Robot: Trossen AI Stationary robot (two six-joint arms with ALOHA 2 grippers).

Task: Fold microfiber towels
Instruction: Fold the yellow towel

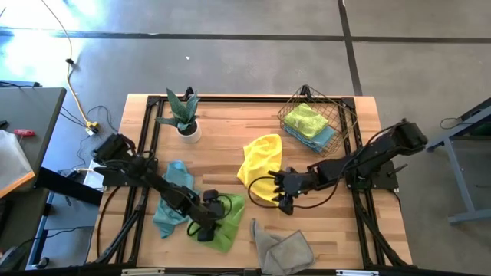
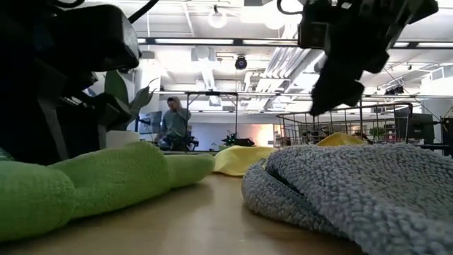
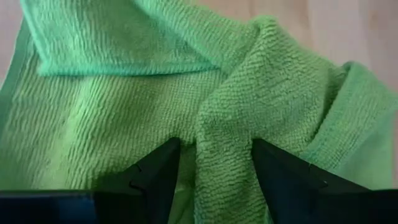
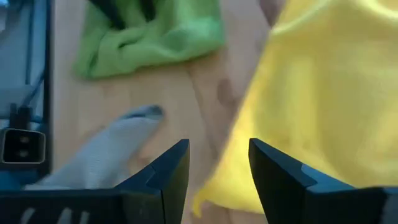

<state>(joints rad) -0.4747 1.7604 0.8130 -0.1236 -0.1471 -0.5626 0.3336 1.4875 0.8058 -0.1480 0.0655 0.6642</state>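
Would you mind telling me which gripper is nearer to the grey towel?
Right, narrowly. The right gripper hovers just behind the grey towel, at the yellow towel's edge. The left gripper sits beside it, over the green towel.

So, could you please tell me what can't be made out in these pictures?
- High view: the part of the lime green towel under the left hand is covered by the arm.
- High view: the towels in the wire basket are stacked, so only the top lime green one shows fully.
- Low view: the teal towel is hidden behind the left arm.
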